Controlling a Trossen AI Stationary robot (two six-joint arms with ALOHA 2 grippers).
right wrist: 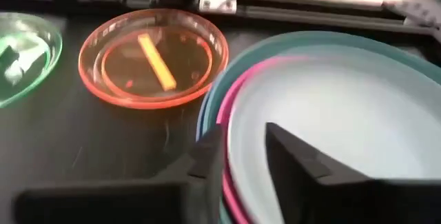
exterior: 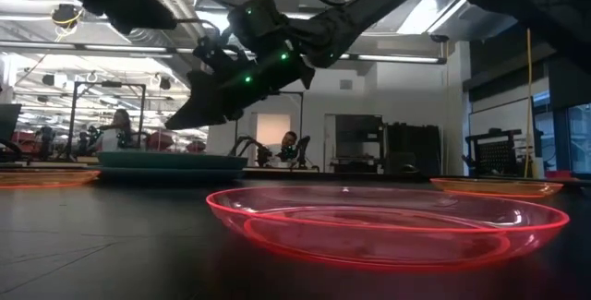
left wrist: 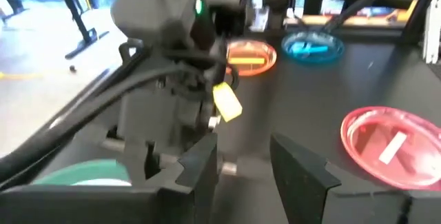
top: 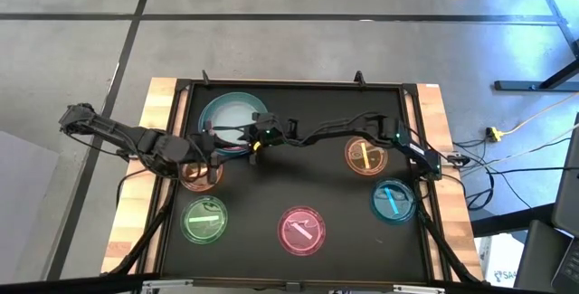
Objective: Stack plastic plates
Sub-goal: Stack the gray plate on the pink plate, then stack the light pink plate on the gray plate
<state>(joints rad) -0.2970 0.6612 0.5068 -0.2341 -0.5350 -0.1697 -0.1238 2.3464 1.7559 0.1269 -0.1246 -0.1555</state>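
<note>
A stack of large plates (top: 232, 116), with teal and pink rims and a pale mint plate on top, sits at the mat's far left and also shows in the right wrist view (right wrist: 331, 107). My right gripper (right wrist: 238, 158) is open. It hovers over the stack's near rim with one finger inside the rim line and one outside. In the low view the right gripper (exterior: 180, 120) is above the stack (exterior: 171, 162) and clear of it. My left gripper (top: 210, 155) is open above the brown translucent plate (top: 200, 175), close in front of the right gripper (left wrist: 172, 86).
Small translucent plates lie singly on the black mat: green (top: 206, 219), pink (top: 301, 229), blue (top: 393, 201), orange (top: 366, 156). Both arms crowd the left half near the stack. A raised frame (top: 289, 83) borders the mat. People sit in the room beyond (exterior: 291, 143).
</note>
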